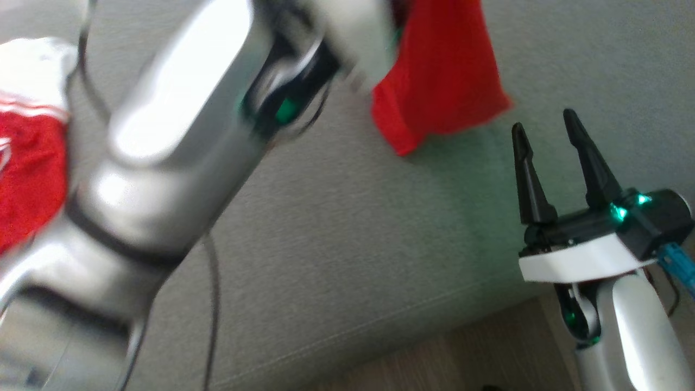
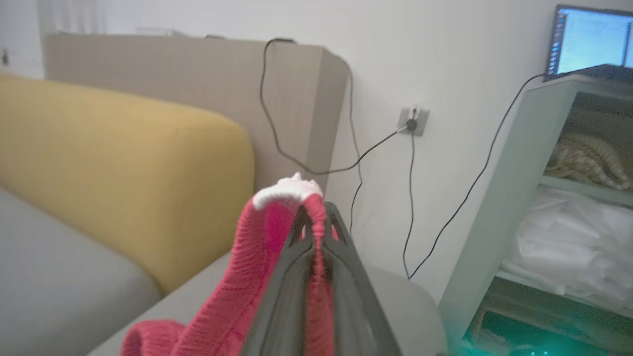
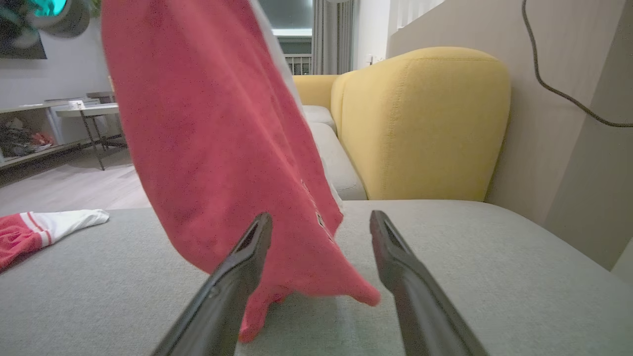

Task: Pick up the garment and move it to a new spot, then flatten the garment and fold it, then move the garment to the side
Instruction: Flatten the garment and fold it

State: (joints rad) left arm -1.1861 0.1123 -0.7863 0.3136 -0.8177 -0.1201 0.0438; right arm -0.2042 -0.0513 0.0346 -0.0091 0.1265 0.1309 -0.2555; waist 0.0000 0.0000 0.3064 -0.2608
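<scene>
The grey sofa seat [image 1: 347, 244] is the working surface, with a yellow backrest [image 3: 420, 123] behind it. Above the seat the red garment [image 1: 440, 81] hangs free in the air, and in the right wrist view its lowest corner touches or nearly touches the cushion. It drapes in loose folds, so I judge it light, soft and limp. Its knit-like weave should not slip easily and nothing about it looks fragile, though it will likely swing and twist when carried. A second red-and-white garment [image 1: 27, 163] lies on the seat well to the left. The left claw [image 2: 316, 217] is clenched on a bunched, white-trimmed edge at the garment's top. The right claw [image 1: 544, 122] is released, fingers spread and holding nothing, low over the seat just beside the hanging lower edge. That edge or a corner looks the best second hold for spreading the garment flat.
</scene>
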